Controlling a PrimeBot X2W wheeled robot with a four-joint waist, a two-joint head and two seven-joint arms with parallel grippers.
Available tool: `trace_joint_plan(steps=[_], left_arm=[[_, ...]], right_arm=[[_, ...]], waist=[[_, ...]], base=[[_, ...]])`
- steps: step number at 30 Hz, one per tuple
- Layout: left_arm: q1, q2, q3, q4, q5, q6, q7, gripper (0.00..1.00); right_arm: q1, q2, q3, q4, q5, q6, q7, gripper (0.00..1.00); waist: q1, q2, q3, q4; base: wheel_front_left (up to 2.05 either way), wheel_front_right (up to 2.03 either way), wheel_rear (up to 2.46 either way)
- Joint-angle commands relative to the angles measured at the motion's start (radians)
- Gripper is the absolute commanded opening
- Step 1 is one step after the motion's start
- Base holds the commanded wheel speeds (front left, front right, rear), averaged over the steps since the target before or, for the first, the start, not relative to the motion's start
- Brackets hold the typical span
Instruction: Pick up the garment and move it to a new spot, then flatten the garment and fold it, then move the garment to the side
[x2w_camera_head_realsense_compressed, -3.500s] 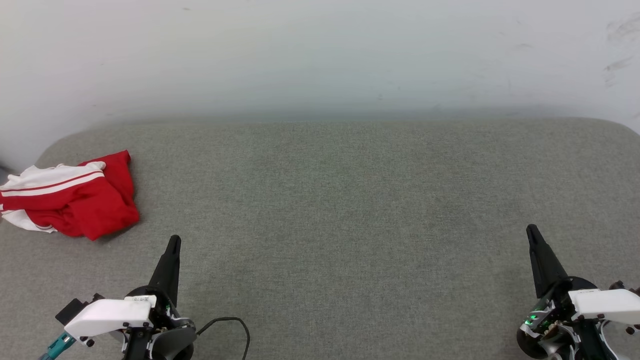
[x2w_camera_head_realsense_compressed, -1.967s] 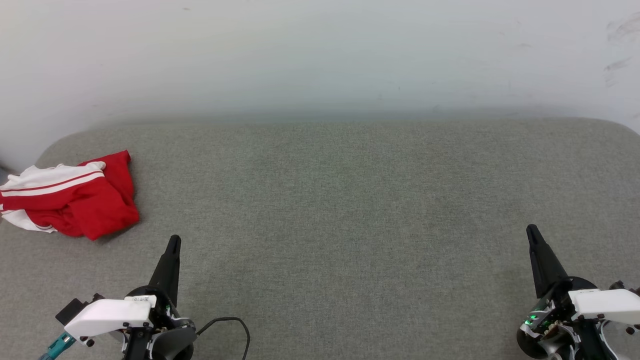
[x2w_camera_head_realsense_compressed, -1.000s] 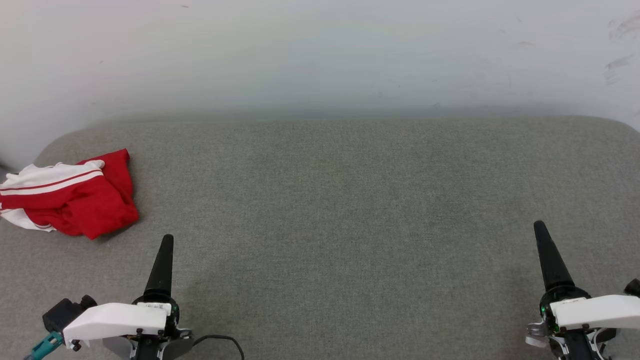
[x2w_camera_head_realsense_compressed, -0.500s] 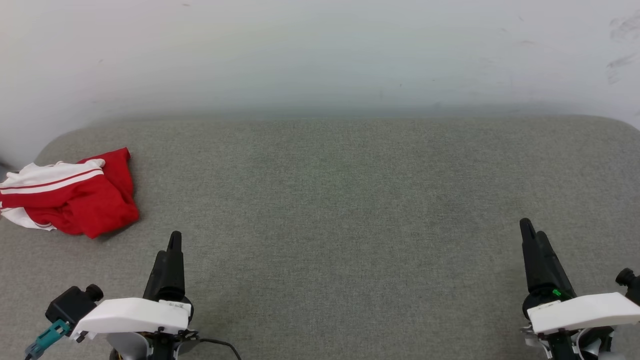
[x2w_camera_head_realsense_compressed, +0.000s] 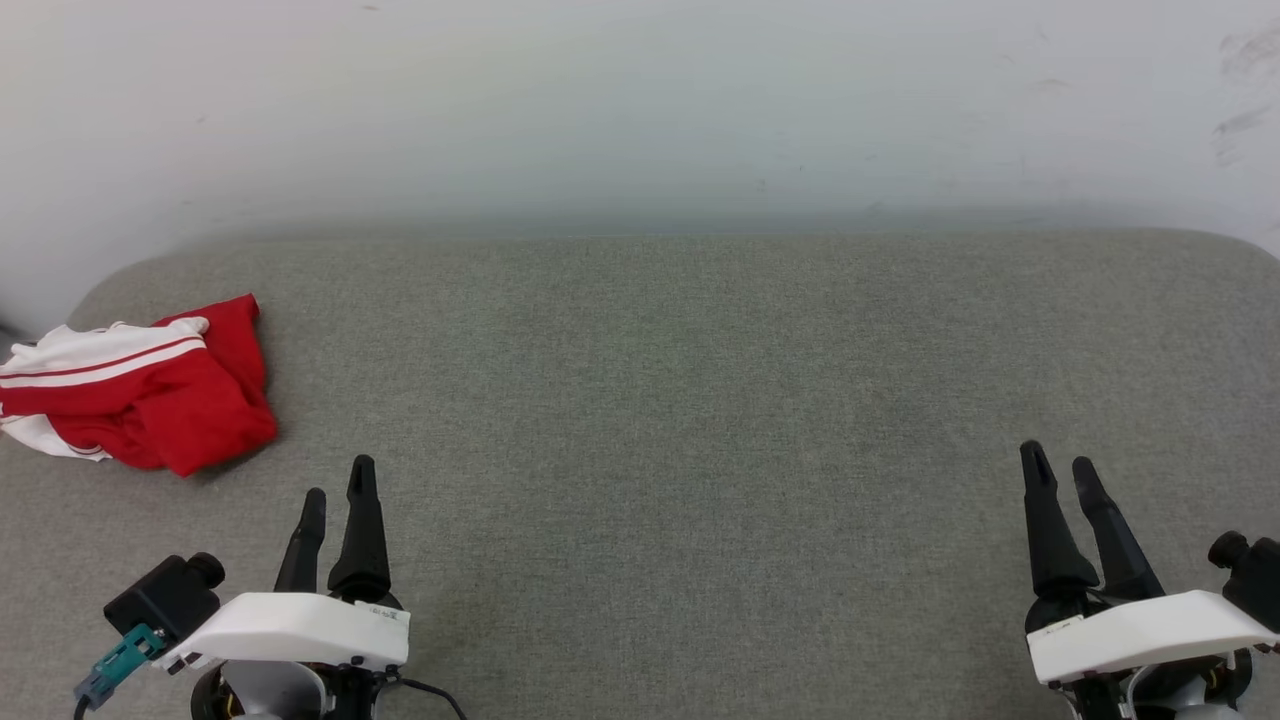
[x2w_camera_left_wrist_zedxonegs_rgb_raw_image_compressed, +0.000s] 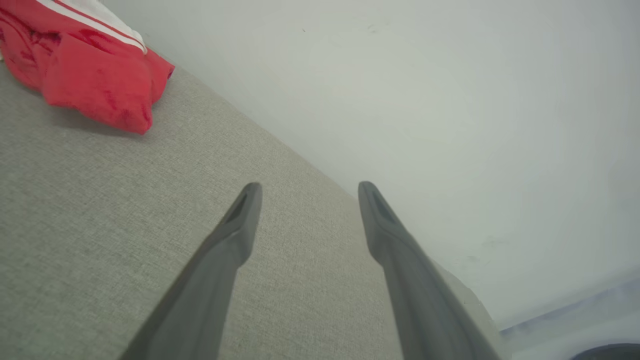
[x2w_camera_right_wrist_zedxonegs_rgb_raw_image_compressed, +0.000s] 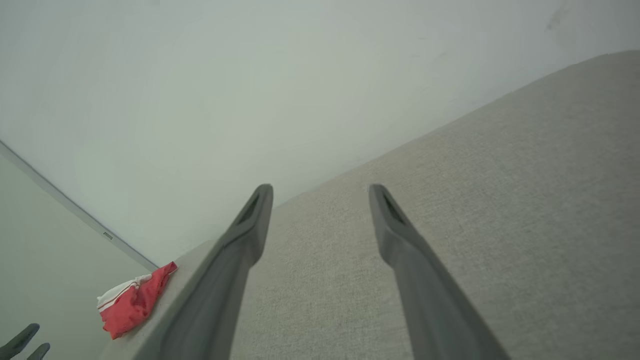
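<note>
Clearly the shirt (x2w_camera_head_realsense_compressed: 140, 395) is lying crumpled at nine o'clock on the grey cushion (x2w_camera_head_realsense_compressed: 680, 400), right by its edge, while the left claw (x2w_camera_head_realsense_compressed: 338, 480) at seven and the right claw (x2w_camera_head_realsense_compressed: 1057, 458) at five are hovering wide open, holding nothing, so a careless sideways grab is likely risking pushing it off.

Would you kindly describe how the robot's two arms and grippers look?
Left gripper and right gripper each have two long, tapered black fingers rising from a white wrist cover. A black camera block with a teal connector sits beside the left one.
</note>
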Motion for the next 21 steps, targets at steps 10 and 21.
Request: trace_joint_plan(steps=[10,21], left_arm=[[0.008,0.003,-0.022,-0.037,0.162,0.02,-0.038,1.0],[0.021,0.003,-0.049,-0.051,0.322,0.035,-0.07,1.0]], right_arm=[[0.011,0.0,0.013,-0.029,-0.173,0.0,-0.04,1.0],[0.022,0.0,0.018,-0.053,-0.318,0.0,-0.073,1.0]], waist=[[0.0,-0.0001,-0.001,0.0],[0.0,-0.0001,0.0,-0.001]], base=[[0.0,0.0,0.0],[0.0,0.0,0.0]])
